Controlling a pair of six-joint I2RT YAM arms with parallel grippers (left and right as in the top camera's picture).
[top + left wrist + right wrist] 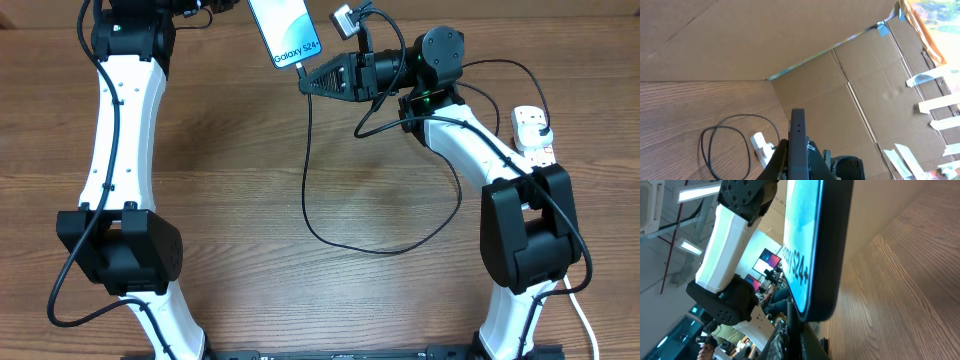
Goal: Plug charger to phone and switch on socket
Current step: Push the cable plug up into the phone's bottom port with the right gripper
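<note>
The phone (285, 35), its blue screen lit, is held up at the back of the table by my left gripper (797, 162), which is shut on its front and back. In the left wrist view the phone (797, 135) shows edge-on between the fingers. My right gripper (303, 84) is shut on the connector end of the charger (307, 180), right at the phone's lower edge. In the right wrist view the phone (810, 245) fills the top and the thin black charger tip (792, 322) rises to its bottom rim. The white socket (530, 135) lies at the right edge.
The black cable makes a wide loop on the wooden table (230, 200) between the two arms. Cardboard walls (840, 75) stand behind the table. A thick white cord (585, 320) runs down the right side near the right arm's base.
</note>
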